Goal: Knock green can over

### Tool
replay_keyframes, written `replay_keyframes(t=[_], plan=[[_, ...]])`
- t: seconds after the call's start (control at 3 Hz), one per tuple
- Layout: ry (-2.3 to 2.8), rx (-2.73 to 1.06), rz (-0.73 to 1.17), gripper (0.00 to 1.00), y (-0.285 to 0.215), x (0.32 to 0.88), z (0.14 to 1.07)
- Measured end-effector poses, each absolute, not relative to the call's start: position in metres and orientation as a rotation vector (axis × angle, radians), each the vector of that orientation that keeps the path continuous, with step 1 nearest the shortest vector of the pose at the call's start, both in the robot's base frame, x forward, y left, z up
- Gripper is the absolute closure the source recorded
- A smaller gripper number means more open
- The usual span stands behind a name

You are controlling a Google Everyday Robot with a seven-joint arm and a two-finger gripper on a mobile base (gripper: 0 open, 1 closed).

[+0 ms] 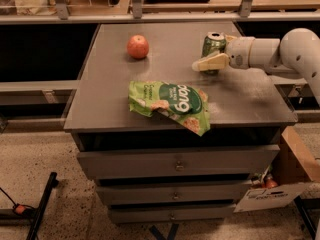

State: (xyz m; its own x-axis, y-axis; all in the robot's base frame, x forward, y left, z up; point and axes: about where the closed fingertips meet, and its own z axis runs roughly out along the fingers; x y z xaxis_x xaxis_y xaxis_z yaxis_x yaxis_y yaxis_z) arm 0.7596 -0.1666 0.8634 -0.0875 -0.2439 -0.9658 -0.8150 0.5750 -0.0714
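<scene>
The green can [214, 42], with a silver top, stands on the grey cabinet top [250, 96] at the back right, roughly upright. My gripper [212, 54] reaches in from the right on a white arm [270, 51]. It is open and sits against the can. One pale finger [209, 63] lies across the can's lower front, and the other pokes out behind its right side. The bottom of the can shows below the front finger.
A red apple [138, 46] sits at the back left. A flat green snack bag [172, 104] lies near the front edge in the middle. Drawers are below the top. A cardboard box [295, 169] stands on the floor at the right.
</scene>
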Motion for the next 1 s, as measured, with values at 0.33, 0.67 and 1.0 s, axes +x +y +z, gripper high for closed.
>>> replay_keyframes(t=[0.33, 0.67, 1.0], plan=[[1.597, -0.879, 0.656, 0.00, -0.1661, 0.7599, 0.8563], [1.570, -0.834, 0.718, 0.19, -0.1680, 0.7608, 0.8480], [1.540, -0.806, 0.757, 0.42, -0.1703, 0.7609, 0.8479]])
